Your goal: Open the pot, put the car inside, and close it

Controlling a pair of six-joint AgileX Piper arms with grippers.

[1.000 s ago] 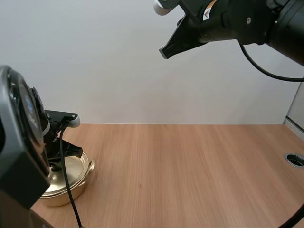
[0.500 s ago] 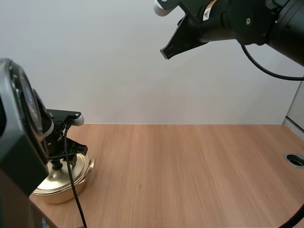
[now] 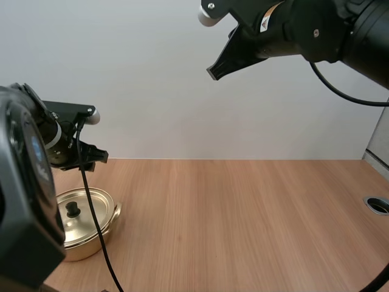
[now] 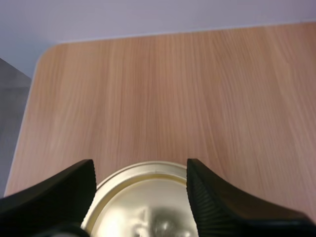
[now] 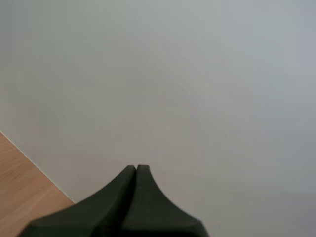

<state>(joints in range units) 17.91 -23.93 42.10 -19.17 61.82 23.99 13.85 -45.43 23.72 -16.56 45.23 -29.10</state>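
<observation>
A wooden table [image 3: 243, 219] seen from behind and above two robot arms. A round gold pot [image 3: 91, 238] sits at the table's near left corner, close to the left and front edges, with its gold lid [image 3: 91, 204] seated on it and a small black knob [image 3: 73, 210] standing upright at the lid's centre. A small side handle [image 3: 117, 210] points right, toward the open table. The left gripper [image 3: 90, 159] hangs above and slightly beyond the pot, apart from it. Its two black fingers are spread wide and hold nothing, and in the left wrist view the lid's far rim lies in the gap between them. The knob therefore lies below the fingers and a little back toward the arm's base. The pot is round, so no long axis sets the approach, only the upright knob. The right gripper [image 3: 214, 68] is held high over the far middle of the table, well apart from the pot, with its fingers pressed together into one dark wedge. The left arm is much the nearer to the pot. Bare tabletop stretches to the right of the pot, giving room to set a lid down. The seated lid hides whatever is inside.
</observation>
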